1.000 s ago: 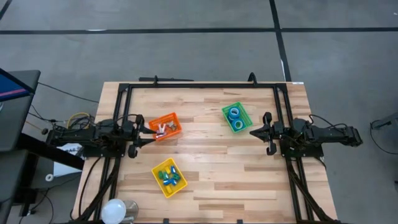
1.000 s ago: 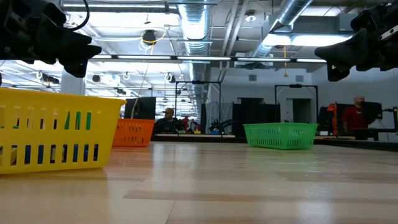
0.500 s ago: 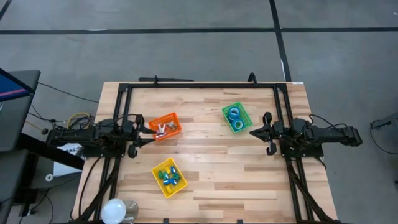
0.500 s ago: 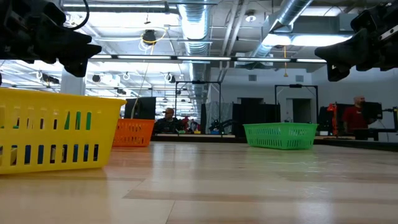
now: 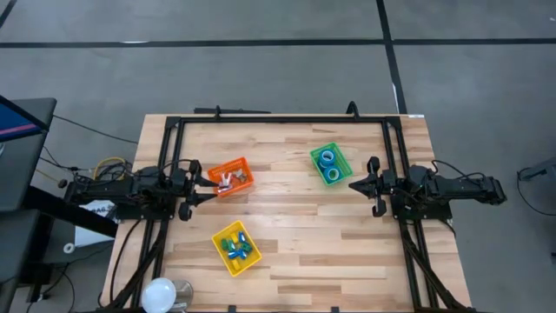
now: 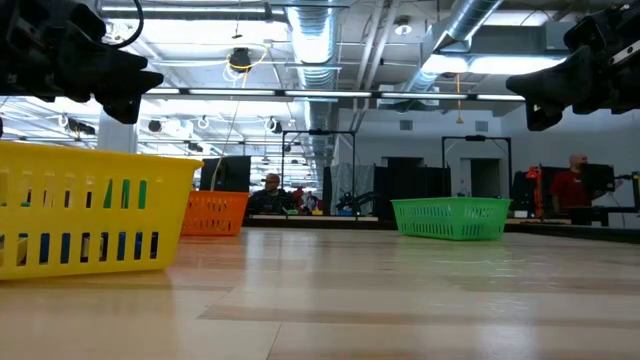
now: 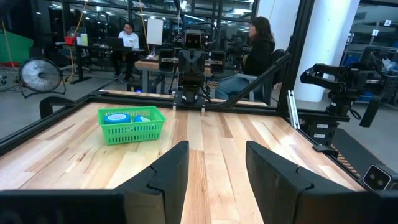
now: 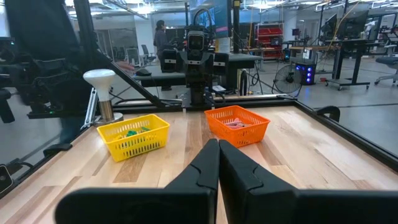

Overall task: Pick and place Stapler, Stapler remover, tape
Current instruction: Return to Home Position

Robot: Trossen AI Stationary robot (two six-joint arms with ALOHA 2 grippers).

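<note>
Blue tape rolls (image 5: 327, 160) lie inside the green bin (image 5: 340, 154) on the table's far right; the left wrist view shows them (image 7: 116, 117) over its rim. An orange bin (image 5: 241, 163) holds pale and red pieces (image 5: 226, 179). Small blue, green and yellow oblong pieces (image 5: 236, 247) lie in the yellow bin (image 5: 219, 238). My left gripper (image 5: 208, 183) (image 7: 216, 165) hovers open at the table's left side, beside the orange bin. My right gripper (image 5: 352, 184) (image 8: 218, 163) hovers shut at the right side, near the green bin.
A black frame (image 5: 278, 120) runs around the table's far and side edges. A white lamp-like thing (image 5: 161, 294) stands at the near left corner. The wood between the three bins (image 5: 295, 217) is bare. People (image 6: 268, 190) sit beyond the table.
</note>
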